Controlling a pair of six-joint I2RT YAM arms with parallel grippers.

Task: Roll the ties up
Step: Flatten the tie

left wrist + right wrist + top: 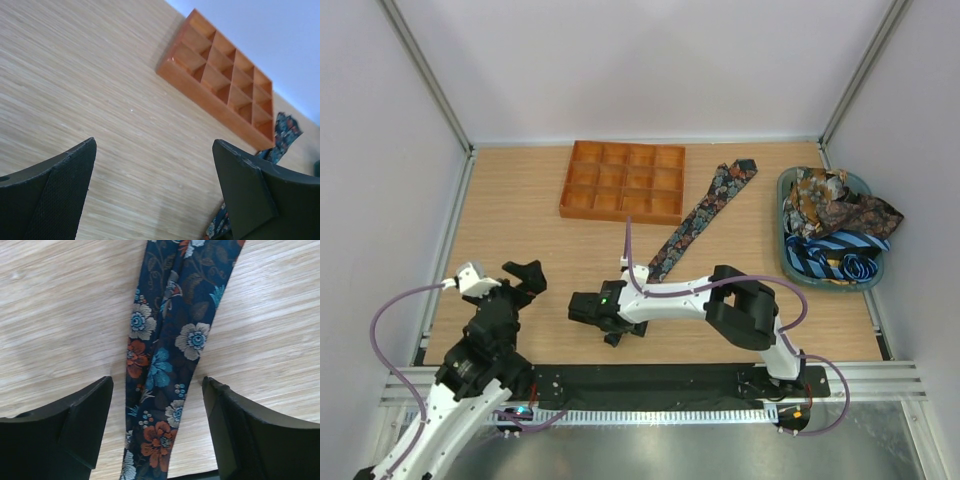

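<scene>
Over table, right end effector gapes astride tie, seemingly untouched.

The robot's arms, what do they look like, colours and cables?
Both the left arm and right arm have white links, bulky black joints and a looping lilac cable. Fingers are black, blunt wedges. The right wrist shows a small green light.

Black-and-white L arm: folded close to its base, wrist tipped fwd. Black two-finger L gripper: jaws spread wide. Black-and-white R arm: elbow bent, forearm stretched leftward. Black two-finger R gripper: aimed down, jaws apart, pads clear.
</scene>
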